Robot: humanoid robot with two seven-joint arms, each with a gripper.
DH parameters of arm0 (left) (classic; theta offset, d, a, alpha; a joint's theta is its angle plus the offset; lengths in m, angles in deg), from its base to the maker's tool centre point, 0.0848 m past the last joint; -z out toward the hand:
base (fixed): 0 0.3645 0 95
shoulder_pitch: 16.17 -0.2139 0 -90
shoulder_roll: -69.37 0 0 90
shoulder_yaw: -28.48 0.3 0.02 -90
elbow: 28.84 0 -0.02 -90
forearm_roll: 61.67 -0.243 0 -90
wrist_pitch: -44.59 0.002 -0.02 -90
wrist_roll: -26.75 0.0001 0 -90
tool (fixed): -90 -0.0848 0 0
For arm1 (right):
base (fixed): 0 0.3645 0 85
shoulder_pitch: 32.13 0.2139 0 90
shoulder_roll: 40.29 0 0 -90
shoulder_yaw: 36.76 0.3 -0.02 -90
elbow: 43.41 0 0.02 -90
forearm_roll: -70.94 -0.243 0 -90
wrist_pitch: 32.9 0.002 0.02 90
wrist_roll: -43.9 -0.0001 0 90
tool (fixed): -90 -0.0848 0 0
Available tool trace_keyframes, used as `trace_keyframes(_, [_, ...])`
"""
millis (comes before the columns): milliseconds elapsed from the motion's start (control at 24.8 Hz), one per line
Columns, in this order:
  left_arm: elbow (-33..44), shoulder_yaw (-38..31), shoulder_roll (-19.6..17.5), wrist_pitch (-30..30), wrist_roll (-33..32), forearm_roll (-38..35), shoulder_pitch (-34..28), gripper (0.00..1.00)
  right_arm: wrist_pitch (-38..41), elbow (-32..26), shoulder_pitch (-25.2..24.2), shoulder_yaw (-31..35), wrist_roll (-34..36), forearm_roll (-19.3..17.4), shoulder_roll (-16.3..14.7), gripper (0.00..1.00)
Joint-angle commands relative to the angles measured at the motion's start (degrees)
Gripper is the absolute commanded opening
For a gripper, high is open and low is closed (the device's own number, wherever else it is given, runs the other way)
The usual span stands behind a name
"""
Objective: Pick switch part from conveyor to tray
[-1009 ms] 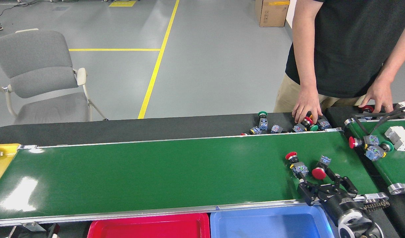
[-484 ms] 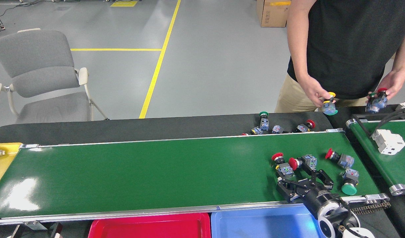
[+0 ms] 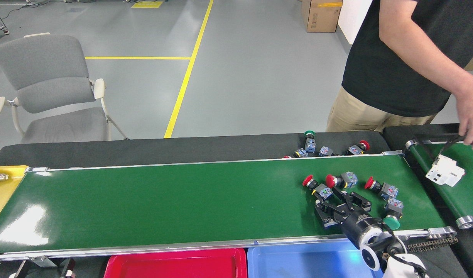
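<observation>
Right now the right gripper (image 3: 338, 200) hangs low over the conveyor (image 3: 163, 200), fingers spread wide and holding nothing. Just beyond its fingertips lie two red-capped switch parts: the left switch part (image 3: 316, 187) and the middle switch part (image 3: 340, 179), the left one lying at a slant and the middle one roughly along the belt. Two more sit to the gripper's right. The blue tray (image 3: 298, 260) waits just behind the gripper, below the conveyor's near rail. The left arm is far off to the left, so the right is nearer.

I see four switch parts (image 3: 350, 189) lying on the conveyor (image 3: 163, 200), clustered near its right end.
</observation>
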Motion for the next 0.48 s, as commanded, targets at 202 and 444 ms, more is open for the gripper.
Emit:
trace_keyframes(202, [0.4, -0.1, 0.0, 0.0, 0.2, 0.0, 0.1, 1.0, 2.1, -2.5, 0.6, 0.1, -0.1, -0.2, -0.3, 0.02])
trace_keyframes(444, [0.4, -0.1, -0.1, -0.1, 0.2, 0.0, 0.1, 1.0, 6.4, -8.9, -2.1, -1.8, 0.1, -0.2, 0.0, 0.02])
